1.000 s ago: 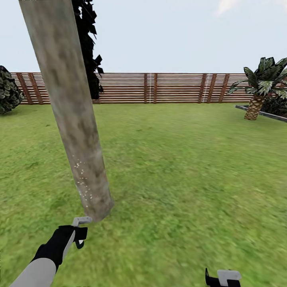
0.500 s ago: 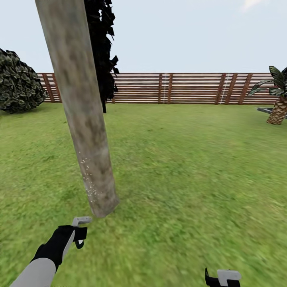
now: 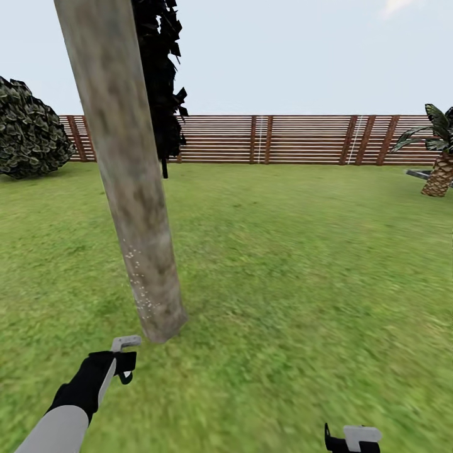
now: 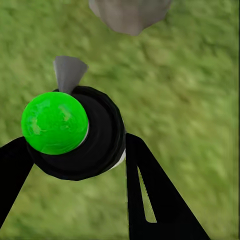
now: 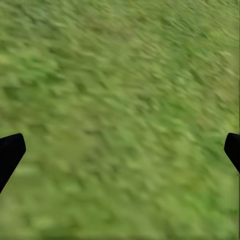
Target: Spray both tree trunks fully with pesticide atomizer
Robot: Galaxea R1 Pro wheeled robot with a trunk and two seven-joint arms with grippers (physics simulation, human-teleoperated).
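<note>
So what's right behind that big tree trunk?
Behind the tree trunk stands a narrow blackish tree, then the wooden fence. The trunk covers that tree's left side and some fence.

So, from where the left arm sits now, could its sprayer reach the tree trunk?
Probably yes. The left gripper holds the atomizer low, just short of the trunk's base, with bare grass between. White specks already dot the lower trunk.

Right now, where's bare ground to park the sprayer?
Open grass runs from the tree trunk across to the palm and back to the fence. It is tight only at the trunk base, by the left gripper.
</note>
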